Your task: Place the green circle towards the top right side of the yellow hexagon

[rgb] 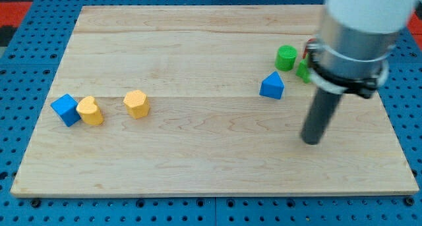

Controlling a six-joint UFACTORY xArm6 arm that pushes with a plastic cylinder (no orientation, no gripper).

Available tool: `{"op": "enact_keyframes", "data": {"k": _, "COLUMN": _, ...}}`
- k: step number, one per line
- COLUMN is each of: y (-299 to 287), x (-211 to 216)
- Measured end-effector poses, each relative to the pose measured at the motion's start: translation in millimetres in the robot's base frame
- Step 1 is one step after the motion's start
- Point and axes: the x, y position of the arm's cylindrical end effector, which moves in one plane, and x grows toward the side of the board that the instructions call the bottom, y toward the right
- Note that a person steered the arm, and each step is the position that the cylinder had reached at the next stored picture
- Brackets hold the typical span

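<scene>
The green circle stands at the view's upper right on the wooden board. The yellow hexagon lies left of centre, far from it. My tip rests on the board at the view's right, below and to the right of the green circle and of a blue triangle block. It touches no block.
A second green block and a red block sit right of the green circle, partly hidden by the arm. A blue cube and a yellow block lie at the view's left, touching each other.
</scene>
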Motion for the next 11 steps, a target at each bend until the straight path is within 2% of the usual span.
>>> {"op": "enact_keyframes", "data": {"k": 2, "y": 132, "x": -43}}
{"op": "enact_keyframes", "data": {"k": 3, "y": 167, "x": -79}}
{"op": "enact_keyframes", "data": {"k": 4, "y": 152, "x": -130}}
{"op": "enact_keyframes", "data": {"k": 5, "y": 114, "x": -176}}
{"op": "enact_keyframes", "data": {"k": 6, "y": 1, "x": -183}}
{"op": "enact_keyframes", "data": {"k": 7, "y": -84, "x": -184}}
{"op": "enact_keyframes", "data": {"k": 8, "y": -115, "x": -173}}
{"op": "enact_keyframes", "data": {"k": 9, "y": -202, "x": -146}}
{"op": "enact_keyframes", "data": {"k": 11, "y": -253, "x": -126}}
